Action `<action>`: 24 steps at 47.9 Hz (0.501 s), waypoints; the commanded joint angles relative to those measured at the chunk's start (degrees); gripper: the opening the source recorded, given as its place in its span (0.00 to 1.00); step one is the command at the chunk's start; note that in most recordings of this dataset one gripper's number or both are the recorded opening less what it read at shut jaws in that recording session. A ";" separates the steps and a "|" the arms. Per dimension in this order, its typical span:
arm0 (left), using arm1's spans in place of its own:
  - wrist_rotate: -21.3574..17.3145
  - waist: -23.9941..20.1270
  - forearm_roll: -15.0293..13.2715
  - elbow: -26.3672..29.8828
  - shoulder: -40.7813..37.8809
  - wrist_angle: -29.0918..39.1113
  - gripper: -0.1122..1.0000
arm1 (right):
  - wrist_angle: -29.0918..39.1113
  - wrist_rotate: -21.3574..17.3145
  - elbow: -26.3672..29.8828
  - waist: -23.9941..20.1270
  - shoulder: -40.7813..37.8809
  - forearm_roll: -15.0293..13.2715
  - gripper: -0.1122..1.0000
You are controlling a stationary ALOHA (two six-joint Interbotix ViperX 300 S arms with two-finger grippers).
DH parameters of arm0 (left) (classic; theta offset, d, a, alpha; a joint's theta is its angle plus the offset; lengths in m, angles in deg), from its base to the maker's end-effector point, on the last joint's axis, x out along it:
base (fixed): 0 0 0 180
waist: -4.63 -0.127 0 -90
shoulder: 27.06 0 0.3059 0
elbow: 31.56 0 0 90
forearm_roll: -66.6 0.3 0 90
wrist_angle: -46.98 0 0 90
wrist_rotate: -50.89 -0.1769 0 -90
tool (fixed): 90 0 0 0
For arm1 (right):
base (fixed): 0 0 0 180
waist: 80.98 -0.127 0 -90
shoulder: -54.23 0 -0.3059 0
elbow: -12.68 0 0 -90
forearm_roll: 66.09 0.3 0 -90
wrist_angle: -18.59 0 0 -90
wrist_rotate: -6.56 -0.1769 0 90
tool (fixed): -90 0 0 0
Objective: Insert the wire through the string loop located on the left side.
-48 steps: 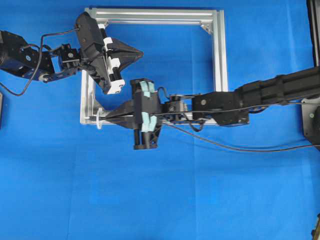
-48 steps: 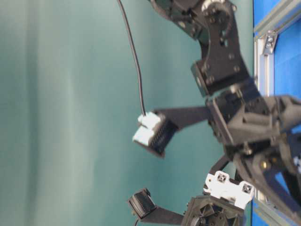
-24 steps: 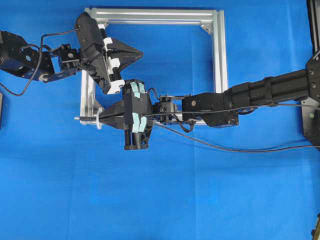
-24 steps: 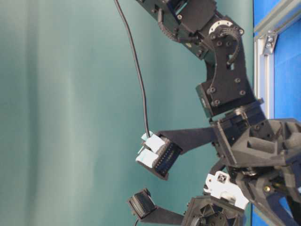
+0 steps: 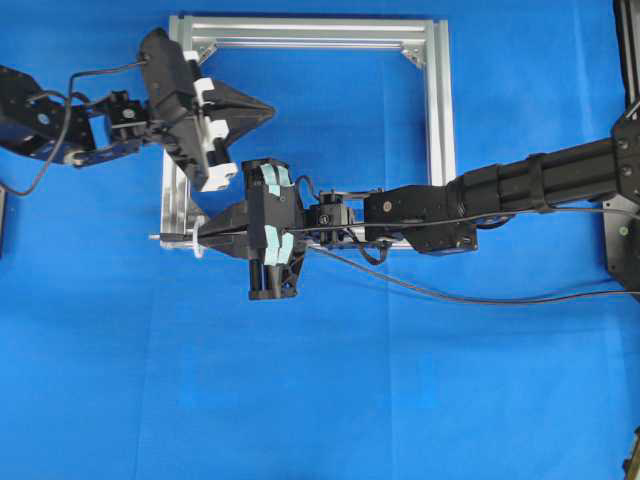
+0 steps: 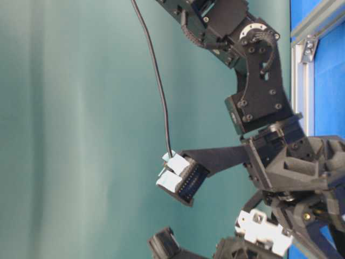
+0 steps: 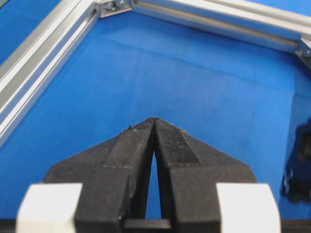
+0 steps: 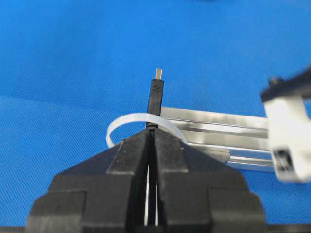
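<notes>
My right gripper (image 5: 208,235) is shut on the wire (image 5: 470,297), just behind its small black plug (image 8: 155,90). The whitish string loop (image 8: 127,123) hangs at the aluminium frame's (image 5: 437,120) lower left corner. Its band crosses the wire right at my fingertips (image 8: 167,145), and the silvery-tipped plug (image 5: 165,237) sticks out past it to the left. The wire trails back to the right under the right arm. My left gripper (image 5: 270,106) hovers over the frame's upper left, apart from the wire; it (image 7: 154,121) is shut with nothing between its fingers.
The frame's rails (image 7: 39,63) lie on a blue cloth. One rail (image 8: 218,121) runs right of the loop. The left wrist's white block (image 8: 286,141) is close on the right. In the table-level view a black camera cable (image 6: 156,81) hangs beside the stacked arms.
One second ago the right gripper was further right; it carried the plug leftward past the loop and has since held still. The left gripper has drifted slightly left.
</notes>
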 commanded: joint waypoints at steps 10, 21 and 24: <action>0.53 -1.14 0.18 -7.65 7.47 -1.32 0.10 | -0.18 0.00 0.97 0.00 1.23 0.00 0.10; 0.44 -2.20 0.18 -15.03 14.06 -1.32 0.10 | -0.18 0.00 0.97 0.00 1.23 0.00 0.10; 0.35 -2.64 0.18 -16.96 15.73 -1.32 0.10 | -0.18 0.00 0.97 0.00 1.23 0.00 0.10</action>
